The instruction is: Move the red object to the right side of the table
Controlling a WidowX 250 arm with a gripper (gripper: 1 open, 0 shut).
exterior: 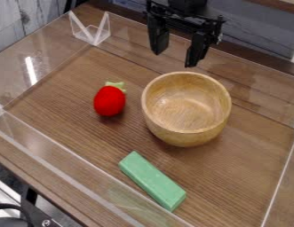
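The red object [110,100], a small round strawberry-like toy with a green leafy top, rests on the brown wood-grain table [66,89] left of centre. My black gripper [180,49] hangs open at the back of the table, above and behind the wooden bowl's far rim, with nothing between its fingers. It is well to the right of and behind the red toy, not touching it.
A wooden bowl [187,108] stands right of the red toy, close beside it. A green rectangular block [153,180] lies near the front edge. Low clear acrylic walls [90,29] border the tabletop all round.
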